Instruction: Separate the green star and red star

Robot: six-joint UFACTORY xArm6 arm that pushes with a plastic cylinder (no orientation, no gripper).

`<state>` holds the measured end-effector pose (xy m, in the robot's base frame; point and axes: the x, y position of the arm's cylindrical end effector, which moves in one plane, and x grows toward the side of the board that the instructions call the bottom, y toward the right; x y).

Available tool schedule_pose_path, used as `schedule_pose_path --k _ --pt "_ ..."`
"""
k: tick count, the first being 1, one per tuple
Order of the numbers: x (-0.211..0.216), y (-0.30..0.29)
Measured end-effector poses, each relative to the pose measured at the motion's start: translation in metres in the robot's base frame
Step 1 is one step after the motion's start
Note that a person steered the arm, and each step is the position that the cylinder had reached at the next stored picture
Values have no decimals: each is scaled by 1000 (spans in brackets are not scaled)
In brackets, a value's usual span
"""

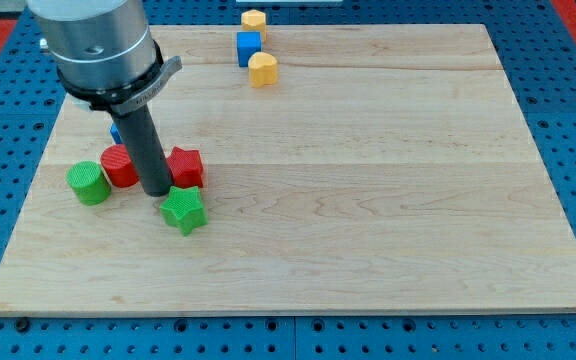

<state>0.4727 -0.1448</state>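
Wedged between the stars, my tip, a bare rod holding nothing, touches both. Red star beside it and green star below remain near: separation barely begun.

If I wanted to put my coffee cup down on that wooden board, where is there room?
The whole right half of the board is bare, and so is the strip along the bottom. It is crowded at the left, where my tip sits among the red star, green star, red cylinder and green cylinder.
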Motion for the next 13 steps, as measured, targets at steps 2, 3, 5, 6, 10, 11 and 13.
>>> schedule_pose_path --k 2,3,5,6,10,11,13 --pt "-53 42" --pt "-58 33" --pt "-100 168" --pt "-124 191" --pt "-153 329" --pt "-128 351" --pt "-118 217"
